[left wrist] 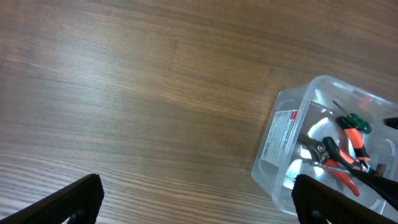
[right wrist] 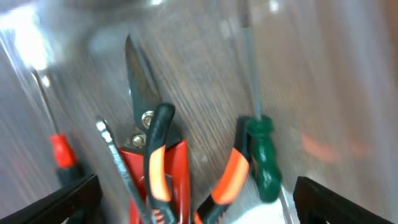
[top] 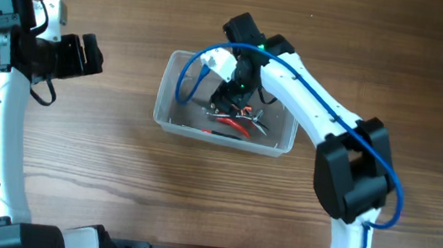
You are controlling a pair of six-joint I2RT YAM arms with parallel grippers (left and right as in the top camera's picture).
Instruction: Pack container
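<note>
The clear plastic container [top: 174, 110] sits mid-table and also shows in the left wrist view [left wrist: 287, 134]. Inside lie hand tools: orange-and-black handled pliers [right wrist: 158, 165], a green-handled screwdriver [right wrist: 262, 152] and a red-handled tool [right wrist: 61, 152]. My right gripper [top: 233, 100] reaches down inside the container, its fingers [right wrist: 196, 202] spread wide just above the pliers and screwdriver, holding nothing. My left gripper [top: 88, 54] is open and empty, hovering left of the container over bare wood [left wrist: 196, 202].
The wooden table [top: 98, 160] surrounds the container. A white label [left wrist: 280, 134] is on the container's side. The right arm's blue cable [top: 199, 62] loops over the container's back rim.
</note>
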